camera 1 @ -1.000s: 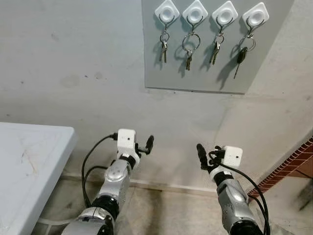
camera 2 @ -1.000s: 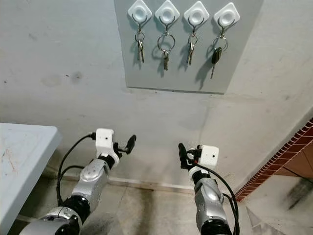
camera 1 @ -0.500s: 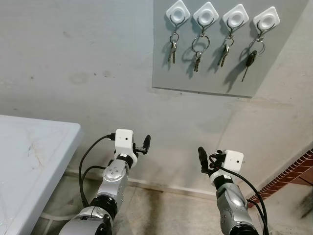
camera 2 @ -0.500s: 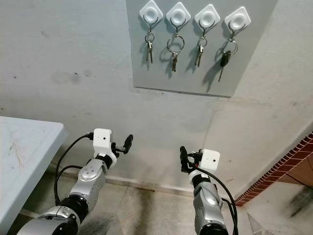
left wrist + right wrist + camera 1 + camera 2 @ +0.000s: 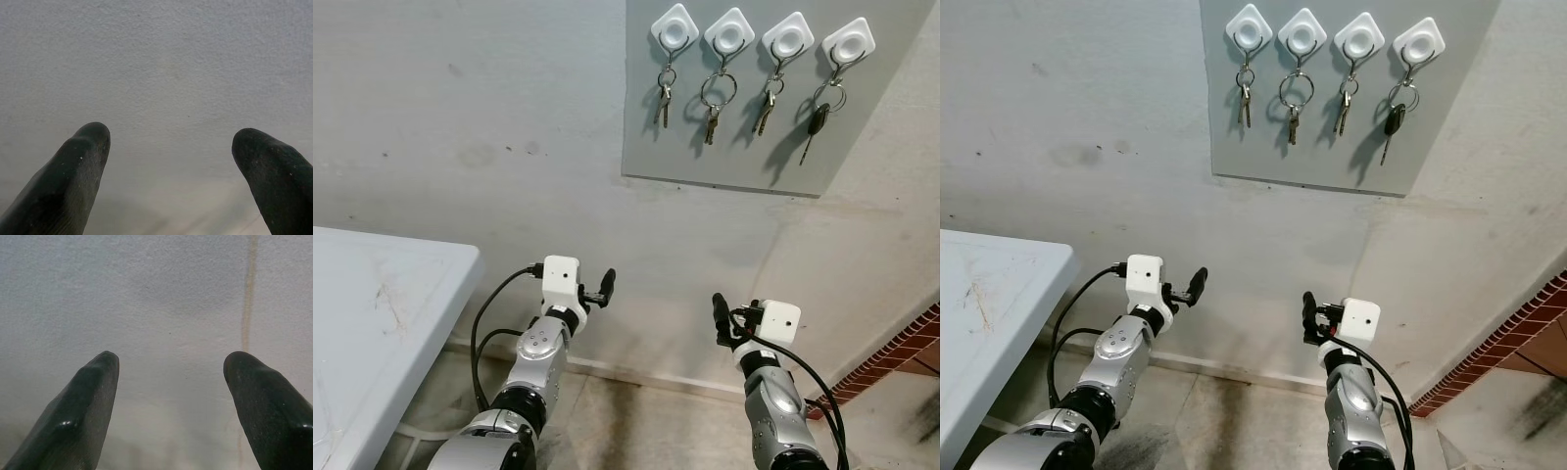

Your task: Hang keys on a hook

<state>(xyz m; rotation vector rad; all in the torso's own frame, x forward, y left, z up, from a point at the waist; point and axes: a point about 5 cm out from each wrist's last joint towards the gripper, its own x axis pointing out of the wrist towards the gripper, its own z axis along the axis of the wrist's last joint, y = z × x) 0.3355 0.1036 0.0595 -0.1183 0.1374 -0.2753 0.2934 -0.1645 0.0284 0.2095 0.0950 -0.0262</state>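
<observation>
Grippers unmoved — keys (image 5: pixel 714 106) hang above

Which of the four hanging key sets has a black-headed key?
The set on the rightmost hook: its black-headed key hangs dark against the grey board, while the other three sets are plain metal.

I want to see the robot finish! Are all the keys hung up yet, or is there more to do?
It looks done. All four white hooks on the grey board hold keys, the last being the black-headed key on the rightmost hook. Nothing is in hand: the left pincer and right pincer are both open and empty, low down facing the bare wall. No spare hook is left.
</observation>
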